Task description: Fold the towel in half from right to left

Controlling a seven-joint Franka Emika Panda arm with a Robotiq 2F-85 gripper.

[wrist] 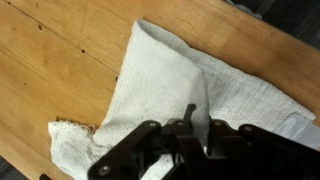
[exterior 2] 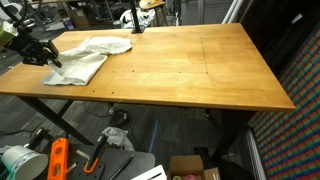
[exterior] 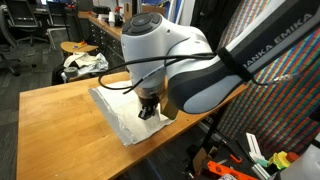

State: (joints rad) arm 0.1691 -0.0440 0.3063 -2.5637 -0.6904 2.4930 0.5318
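Note:
The towel [wrist: 165, 65] is a pale grey-white cloth lying rumpled on the wooden table [exterior 2: 200, 70]. It sits near one end of the table in one exterior view [exterior: 118, 112] [exterior 2: 85, 58]. My gripper [wrist: 190, 122] is shut on a raised fold of the towel, and the cloth runs up between the two black fingers. In an exterior view the gripper [exterior 2: 40, 55] stands at the towel's outer end, by the table edge. In an exterior view the gripper [exterior: 148, 108] is low over the cloth, and the arm hides part of the towel.
A white-and-dark fabric bundle [exterior: 85, 65] lies next to a round stool beyond the table. Beside the table are an orange tool [exterior 2: 57, 158], a bucket [exterior 2: 15, 160] and a box [exterior 2: 190, 168]. Benches and chairs stand behind. Bare tabletop [exterior: 50, 110] stretches beside the towel.

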